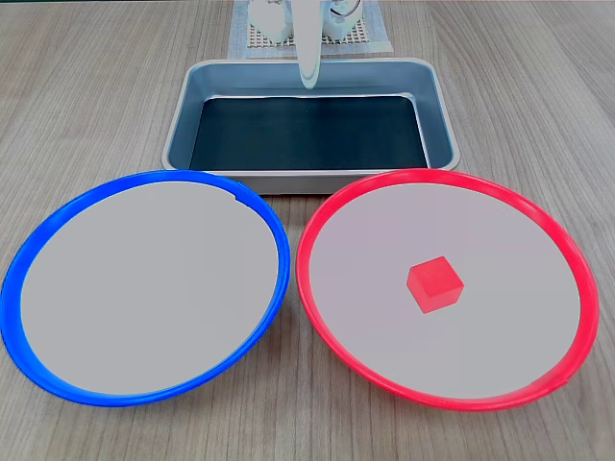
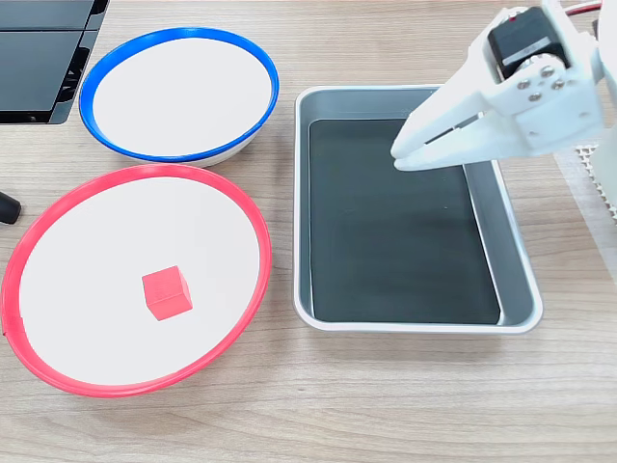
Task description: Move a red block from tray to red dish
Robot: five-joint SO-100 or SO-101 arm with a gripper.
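The red block (image 1: 434, 284) (image 2: 167, 292) rests inside the red dish (image 1: 384, 192) (image 2: 58, 217), on its pale centre, in both fixed views. The silver tray (image 1: 183, 106) (image 2: 511, 260) with its black bottom holds nothing. My white gripper (image 2: 400, 154) hangs above the tray, its two fingers pressed together with nothing between them. In a fixed view the gripper (image 1: 308, 79) shows as a single white tip pointing down over the tray's far rim.
A blue-rimmed dish (image 1: 58, 230) (image 2: 116, 68) lies beside the red one. A black device (image 2: 39, 58) sits at the left edge of a fixed view. The arm's base (image 1: 307, 29) stands behind the tray on a mesh mat.
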